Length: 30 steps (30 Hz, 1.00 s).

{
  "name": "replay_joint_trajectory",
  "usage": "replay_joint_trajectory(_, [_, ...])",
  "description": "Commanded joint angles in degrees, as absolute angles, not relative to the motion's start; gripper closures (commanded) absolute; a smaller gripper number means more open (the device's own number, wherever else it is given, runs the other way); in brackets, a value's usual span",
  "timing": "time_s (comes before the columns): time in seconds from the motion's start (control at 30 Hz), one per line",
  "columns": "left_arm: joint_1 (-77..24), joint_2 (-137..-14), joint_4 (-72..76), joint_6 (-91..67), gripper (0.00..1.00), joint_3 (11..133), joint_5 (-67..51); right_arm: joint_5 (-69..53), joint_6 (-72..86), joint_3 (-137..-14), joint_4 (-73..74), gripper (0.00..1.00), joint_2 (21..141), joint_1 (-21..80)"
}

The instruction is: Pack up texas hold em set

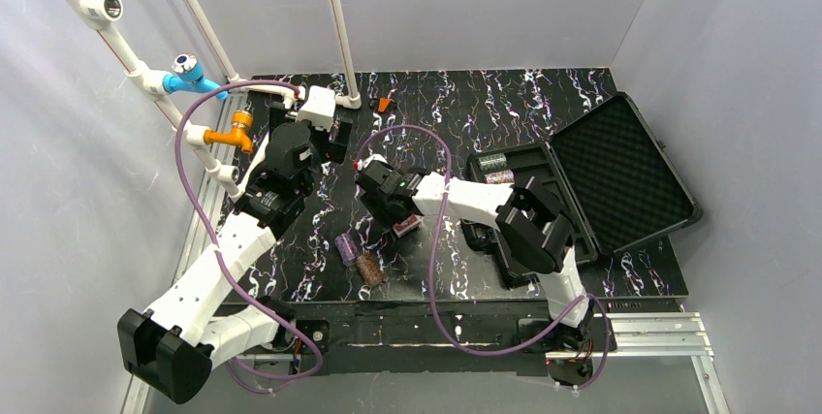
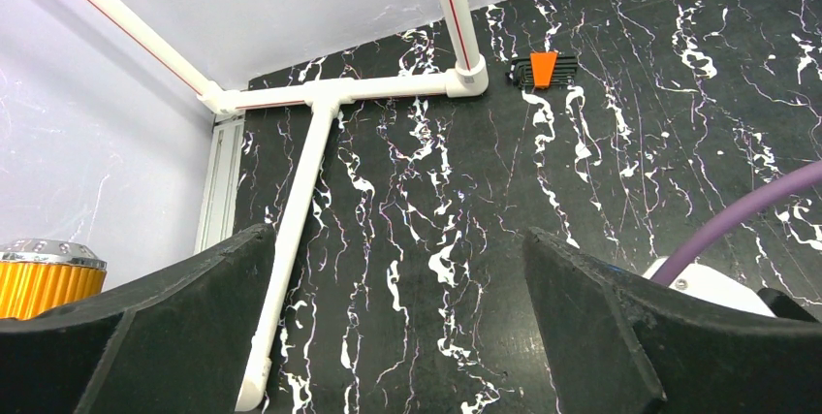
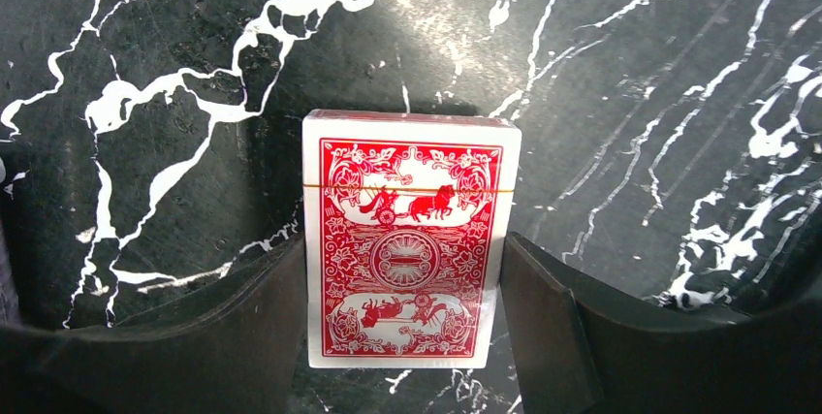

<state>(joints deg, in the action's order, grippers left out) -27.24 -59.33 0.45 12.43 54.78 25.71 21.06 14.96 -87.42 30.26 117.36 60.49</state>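
A red-backed deck of cards (image 3: 405,249) with a thin band round it sits between my right gripper's (image 3: 405,273) fingers, which press on both of its long edges just above the black marbled table. In the top view the deck (image 1: 407,225) shows under that gripper (image 1: 397,218) at the table's middle. Two chip rolls, one purple (image 1: 345,247) and one brown (image 1: 369,269), lie near the front. The open black case (image 1: 620,167) stands at the right with chip stacks (image 1: 494,164) in its tray. My left gripper (image 2: 397,239) is open and empty over the back left (image 1: 336,133).
A white pipe frame (image 2: 310,143) runs along the left and back of the table, with orange (image 1: 238,130) and blue (image 1: 189,75) fittings. A small orange and black tool (image 2: 544,69) lies at the back. A purple cable (image 1: 436,239) loops over the middle.
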Motion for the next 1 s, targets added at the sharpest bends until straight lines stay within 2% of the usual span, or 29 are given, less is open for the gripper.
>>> replay_joint_trajectory(0.0, [-27.51,-57.48,1.78,12.66,0.01,54.42,26.15,24.37,13.74,-88.39,32.37,0.45,111.43,60.22])
replay_joint_trajectory(0.33, [-27.51,-57.88,2.41,11.52,0.01,54.4,25.72,30.12,12.31,-84.16,37.49,0.46,102.34,57.33])
replay_joint_trajectory(0.7, [-27.51,-57.99,1.96,11.65,0.01,54.49,24.62,34.47,10.03,-73.8,41.57,0.46,87.44,46.9])
replay_joint_trajectory(0.97, [-27.51,-58.55,1.85,11.38,0.01,54.4,24.52,36.62,6.96,-69.87,41.57,0.46,83.96,41.89])
